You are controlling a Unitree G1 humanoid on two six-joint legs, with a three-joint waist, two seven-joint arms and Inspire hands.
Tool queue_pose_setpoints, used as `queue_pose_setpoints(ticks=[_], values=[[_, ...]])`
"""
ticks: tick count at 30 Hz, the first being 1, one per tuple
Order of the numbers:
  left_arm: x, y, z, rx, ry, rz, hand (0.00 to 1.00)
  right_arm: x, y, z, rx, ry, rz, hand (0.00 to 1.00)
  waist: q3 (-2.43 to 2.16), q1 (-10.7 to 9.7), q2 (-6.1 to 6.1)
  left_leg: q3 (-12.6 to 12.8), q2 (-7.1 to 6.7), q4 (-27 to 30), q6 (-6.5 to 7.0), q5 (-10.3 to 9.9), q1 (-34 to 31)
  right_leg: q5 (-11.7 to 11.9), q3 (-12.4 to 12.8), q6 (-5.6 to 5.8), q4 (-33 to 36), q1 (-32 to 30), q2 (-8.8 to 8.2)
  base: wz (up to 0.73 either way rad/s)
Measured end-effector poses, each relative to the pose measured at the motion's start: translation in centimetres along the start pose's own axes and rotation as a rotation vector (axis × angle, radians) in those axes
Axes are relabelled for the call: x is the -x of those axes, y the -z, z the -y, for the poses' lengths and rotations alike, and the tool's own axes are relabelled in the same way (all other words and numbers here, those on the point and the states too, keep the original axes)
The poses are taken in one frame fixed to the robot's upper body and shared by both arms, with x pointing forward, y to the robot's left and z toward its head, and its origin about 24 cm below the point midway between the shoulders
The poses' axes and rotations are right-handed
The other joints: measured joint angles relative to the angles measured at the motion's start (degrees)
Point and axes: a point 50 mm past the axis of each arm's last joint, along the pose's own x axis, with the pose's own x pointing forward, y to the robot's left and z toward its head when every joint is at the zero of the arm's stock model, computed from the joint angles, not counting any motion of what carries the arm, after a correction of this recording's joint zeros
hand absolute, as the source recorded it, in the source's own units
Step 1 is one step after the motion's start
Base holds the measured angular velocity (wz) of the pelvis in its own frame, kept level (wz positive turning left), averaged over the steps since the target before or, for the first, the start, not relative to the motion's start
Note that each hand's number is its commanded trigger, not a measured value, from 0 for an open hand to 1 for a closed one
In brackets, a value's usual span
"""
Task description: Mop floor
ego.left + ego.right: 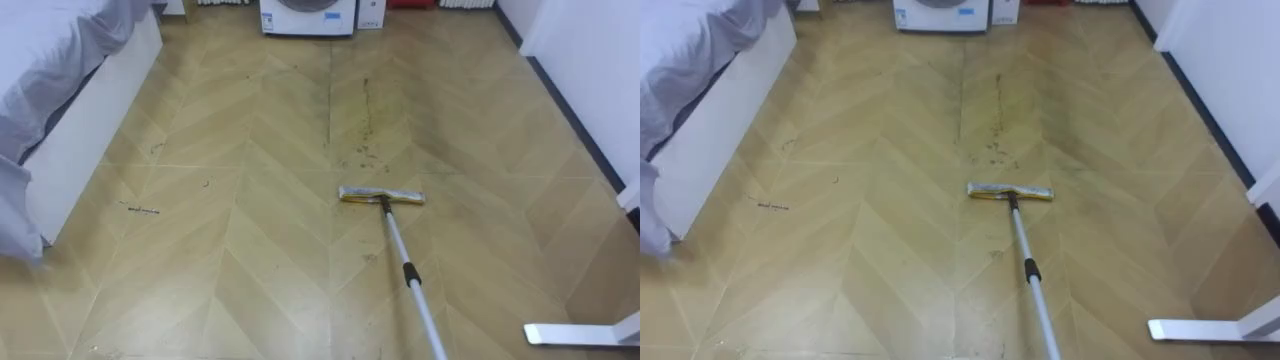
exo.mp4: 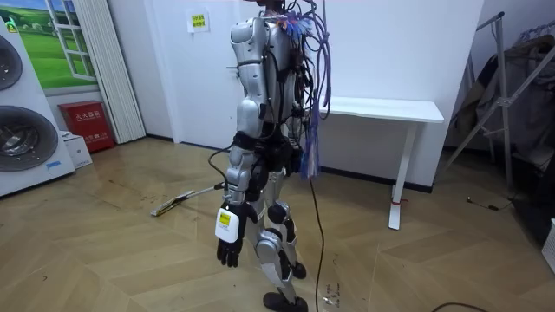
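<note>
Mop head [image 1: 381,195], a flat yellowish pad, lies flat on the wooden floor [image 1: 250,250] just right of the frame's centre in the eye views, set crosswise. Its pale metal pole [image 1: 405,268] runs from the middle of the pad down toward the lower right and leaves at the bottom edge, with a dark collar partway along. Just above the pad, a trail of dark specks [image 1: 365,120] stretches up the boards toward the top of the frame. A washing machine [image 1: 308,15] stands at the top centre, a white bed [image 1: 90,130] with a grey sheet [image 1: 50,50] hanging over it takes the upper left, a white wall [image 1: 590,60] with a dark skirting runs down the upper right, and a white table foot [image 1: 575,333] lies in the lower right corner. A small dark scrap [image 1: 141,209] lies on the floor near the bed.

In the room view the robot stands upright at the centre, facing the room view's left, with a white desk [image 2: 381,108] beyond it. The mop [image 2: 178,203] lies on the floor at the centre left, its pole rising toward the robot's hip, where the body hides its upper end; what holds it there I cannot tell. The left hand [image 2: 229,251] hangs by the thigh on the near side, fingers loose and slightly bent, holding nothing
</note>
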Motion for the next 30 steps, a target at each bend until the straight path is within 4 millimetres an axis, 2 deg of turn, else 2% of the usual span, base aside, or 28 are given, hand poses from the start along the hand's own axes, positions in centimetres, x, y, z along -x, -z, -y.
queue_pose_setpoints(ticks=[4,13,17,21,24,30], values=[[0.0,0.0,0.0,-0.002,-0.002,-0.003,0.0,0.0,0.1,0.0,0.002,0.003,-0.001,1.0,0.01,-0.92,-0.06,-0.05,0.05,-0.42,0.0,0.0,0.07,0.0,-0.01,0.0,-0.1,-0.16,0.1,0.0],[-0.1,-0.5,-0.6,0.016,-0.012,0.006,0.0,0.0,0.0,0.0,0.002,-0.004,-0.008,1.0,-0.05,-0.71,-0.39,0.07,-0.03,0.0,0.0,0.0,-0.52,-0.01,0.09,0.02,-0.22,-0.43,0.0,0.0],[-0.1,-0.9,-0.6,0.016,-0.006,0.02,0.0,0.0,-0.2,0.0,0.003,-0.001,0.002,1.0,-0.23,-0.68,-0.22,0.14,0.16,1.16,0.0,0.0,-2.93,-0.01,0.02,0.0,1.12,-2.96,-0.39,0.0],[0.0,-1.3,-0.5,-0.009,-0.007,0.027,0.0,0.1,-1.4,0.2,0.011,0.011,0.028,1.0,-0.18,-0.9,-0.2,0.52,0.02,2.23,0.0,0.0,-5.93,0.0,0.09,-0.04,2.93,-6.51,-0.63,-0.05],[0.0,-2.7,-0.4,-0.037,-0.008,0.063,0.0,0.1,-1.8,0.2,0.004,0.02,0.038,1.0,-0.14,-0.97,-0.17,0.52,-0.23,2.78,0.0,0.0,-8.27,0.04,0.05,-0.13,3.52,-8.7,-0.83,0.08],[0.3,-5.7,-0.6,-0.042,-0.015,0.139,0.0,0.3,-3.8,0.5,0.018,0.061,0.078,1.0,-0.08,-0.89,0.0,0.6,-0.39,7.42,0.01,-0.01,-17.05,0.49,-0.41,-0.48,6.82,-17.01,-1.9,0.03]])
